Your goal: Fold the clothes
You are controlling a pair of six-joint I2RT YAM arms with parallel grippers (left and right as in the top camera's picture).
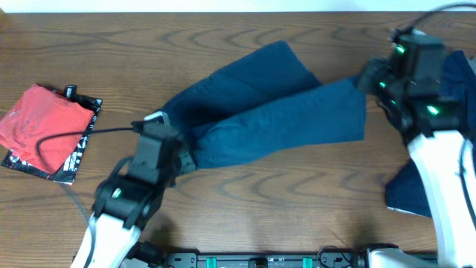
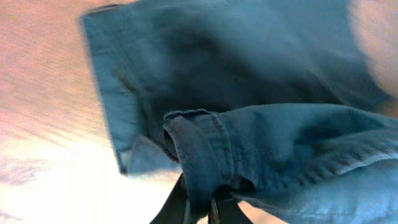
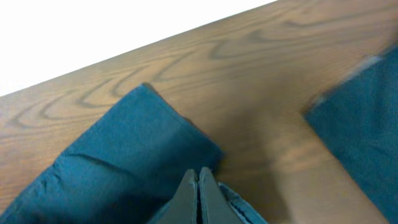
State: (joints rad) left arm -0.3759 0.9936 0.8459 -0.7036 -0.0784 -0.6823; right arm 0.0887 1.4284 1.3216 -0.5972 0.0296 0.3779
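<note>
Stretching the shorts point(image 1: 260, 112) above the surface point(image 1: 260, 193), left tool point(image 2: 200, 205) pinches the waistband; right tool point(image 3: 199, 180) grips a leg end; even tension and a flat lay would fold cleanly.

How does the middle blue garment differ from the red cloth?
The blue garment is navy and stretched long; the red cloth is bright and bunched small. The blue garment is pinched by the fingers of the left gripper; the red cloth lies unheld. Only the red cloth rests on the table.
</note>
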